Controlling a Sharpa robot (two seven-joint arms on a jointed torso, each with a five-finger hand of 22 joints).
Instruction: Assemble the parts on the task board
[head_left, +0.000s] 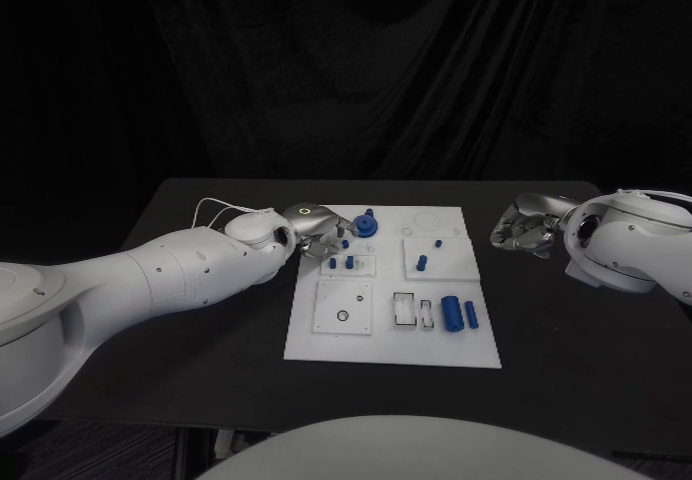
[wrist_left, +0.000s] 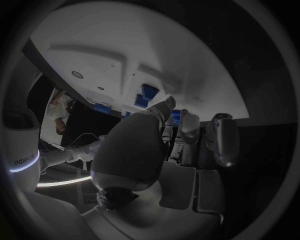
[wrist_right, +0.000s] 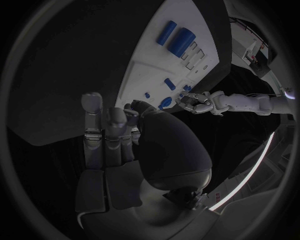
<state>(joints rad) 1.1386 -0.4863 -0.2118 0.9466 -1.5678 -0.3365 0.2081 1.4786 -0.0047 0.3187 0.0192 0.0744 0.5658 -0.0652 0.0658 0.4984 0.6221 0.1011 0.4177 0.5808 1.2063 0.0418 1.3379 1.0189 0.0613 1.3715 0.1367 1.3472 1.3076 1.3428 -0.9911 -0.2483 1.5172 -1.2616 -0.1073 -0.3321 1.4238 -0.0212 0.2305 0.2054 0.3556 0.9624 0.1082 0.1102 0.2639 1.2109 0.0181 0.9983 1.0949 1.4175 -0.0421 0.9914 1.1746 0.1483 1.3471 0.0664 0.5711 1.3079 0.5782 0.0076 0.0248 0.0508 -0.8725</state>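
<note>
On the black table in front of you, the white task board is lying flat at the centre, its long side running away from you. Small blue parts are sitting on it: a round toothed piece near the far left corner, short pegs standing in a small plate beside it, two pegs in the far right plate, and a thick cylinder with a thinner rod lying nearer you on the right.

Your left hand is reaching over the board's far left corner, hovering just beside the toothed piece and the pegs; judging by this, you are lining up to pick or seat a part there. In the left wrist view its fingers are extending toward the blue pieces, but whether they are pinching anything is impossible to tell, because the palm is blocking the fingertips.

Your right hand is waiting off the board's far right edge, above bare table, probably keeping clear. Its fingers are loosely curled inward and holding nothing.

Slots near the cylinder are too small to make out clearly.
</note>
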